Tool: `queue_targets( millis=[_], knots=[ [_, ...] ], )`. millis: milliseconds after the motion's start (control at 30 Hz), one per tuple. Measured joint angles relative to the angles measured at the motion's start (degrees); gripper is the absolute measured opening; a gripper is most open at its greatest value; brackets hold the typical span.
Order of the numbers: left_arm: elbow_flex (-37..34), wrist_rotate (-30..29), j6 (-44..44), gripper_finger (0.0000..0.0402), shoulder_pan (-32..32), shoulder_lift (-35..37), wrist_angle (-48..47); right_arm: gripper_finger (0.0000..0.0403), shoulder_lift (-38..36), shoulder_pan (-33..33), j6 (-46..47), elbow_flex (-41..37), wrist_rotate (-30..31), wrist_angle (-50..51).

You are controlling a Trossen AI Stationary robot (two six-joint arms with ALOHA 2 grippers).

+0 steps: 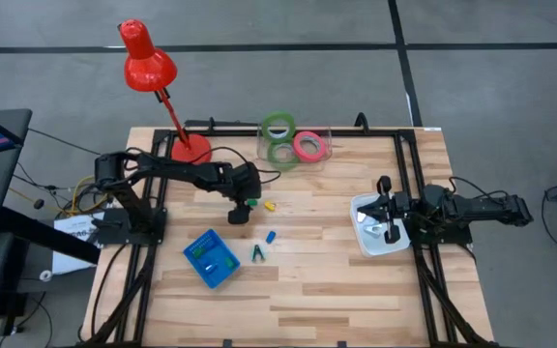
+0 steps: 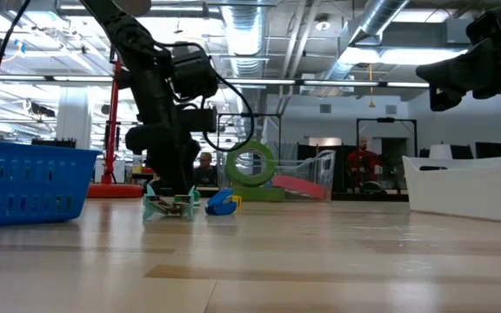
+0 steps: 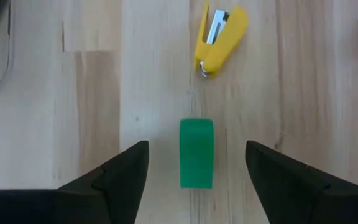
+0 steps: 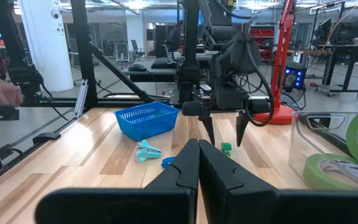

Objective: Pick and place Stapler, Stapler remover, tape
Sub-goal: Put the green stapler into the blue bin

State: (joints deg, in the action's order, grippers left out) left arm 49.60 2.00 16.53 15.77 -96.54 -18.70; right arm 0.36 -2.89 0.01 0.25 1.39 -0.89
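Observation:
A small green piece point(image 3: 196, 163) lies flat on the wooden table with a yellow stapler point(image 3: 220, 37) just beyond it. My left gripper point(image 1: 243, 211) points down over the green piece, open, with one finger on each side and a gap to both. A blue stapler point(image 1: 271, 236) and a teal stapler remover point(image 1: 257, 253) lie nearer the front. Two green tape rings point(image 1: 279, 129) and a pink tape ring point(image 1: 307, 147) sit in a clear container point(image 1: 323, 141) at the back. My right gripper point(image 4: 199, 144) is shut and level at the table's right.
A blue basket point(image 1: 211, 258) stands front left of my left gripper. A white tray point(image 1: 367, 242) lies under my right gripper. A red desk lamp point(image 1: 151, 60) stands at the back left. Bare wood lies along the near edge.

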Motion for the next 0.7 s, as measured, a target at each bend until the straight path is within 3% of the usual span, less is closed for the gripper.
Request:
queue_targets(
  millis=[433,700],
  knots=[
    [0.0,0.0,-0.04,0.0154,0.07,-0.02,-0.06,0.0,-0.01,0.01,0.0,0.0,0.01,0.0],
    [0.0,0.0,-0.04,0.0113,0.07,-0.02,-0.09,0.0,-0.01,-0.01,0.0,0.0,0.01,0.0]
  ],
)
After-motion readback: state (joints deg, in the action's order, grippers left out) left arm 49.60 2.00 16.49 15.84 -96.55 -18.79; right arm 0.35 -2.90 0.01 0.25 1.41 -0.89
